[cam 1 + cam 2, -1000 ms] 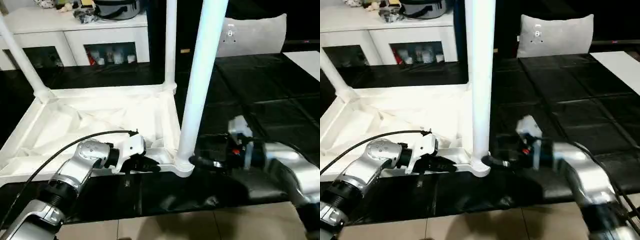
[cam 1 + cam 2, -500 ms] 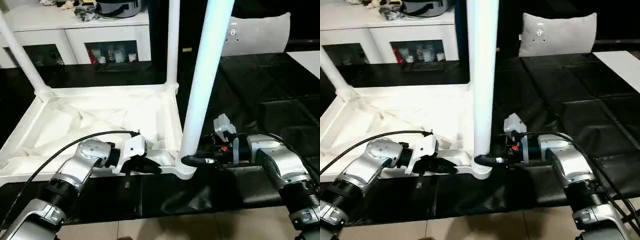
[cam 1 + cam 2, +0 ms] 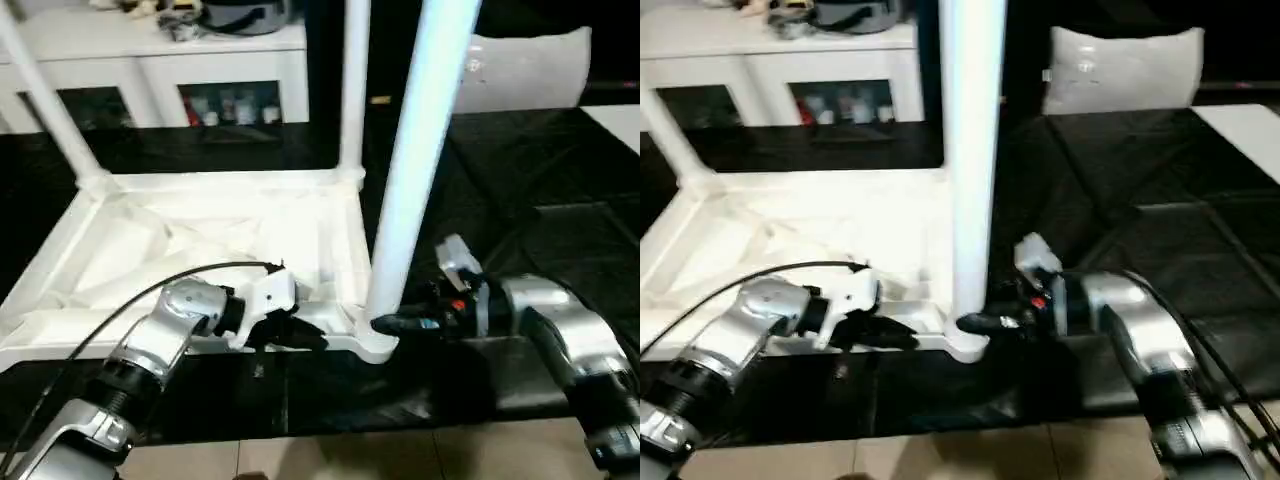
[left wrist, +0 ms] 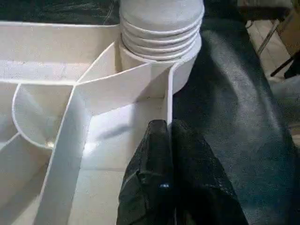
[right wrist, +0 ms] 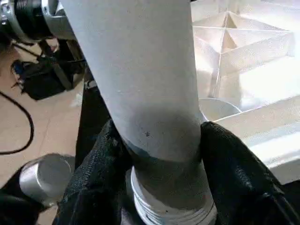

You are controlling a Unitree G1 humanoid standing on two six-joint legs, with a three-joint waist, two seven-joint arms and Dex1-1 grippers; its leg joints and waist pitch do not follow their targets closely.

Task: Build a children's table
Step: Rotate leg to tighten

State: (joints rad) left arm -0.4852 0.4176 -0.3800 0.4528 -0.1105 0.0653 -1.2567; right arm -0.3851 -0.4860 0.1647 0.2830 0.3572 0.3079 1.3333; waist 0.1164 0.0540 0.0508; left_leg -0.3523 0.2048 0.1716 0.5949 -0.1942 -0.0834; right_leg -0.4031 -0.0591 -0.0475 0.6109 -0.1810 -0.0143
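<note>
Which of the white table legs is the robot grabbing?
The nearest leg, at the table top's front corner: the right tool has its fingers around its base. The two far legs stand untouched.

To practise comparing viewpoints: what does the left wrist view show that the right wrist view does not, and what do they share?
Left wrist view: the left gripper, black fingers pressed together at the tabletop's rim wall.
Right wrist view: the right gripper clasping the leg from both sides just above its threads, with tan floor and a black cable behind.
Both: the leg's ribbed end sitting at the corner socket, beside the tabletop's white bracing ribs.
</note>
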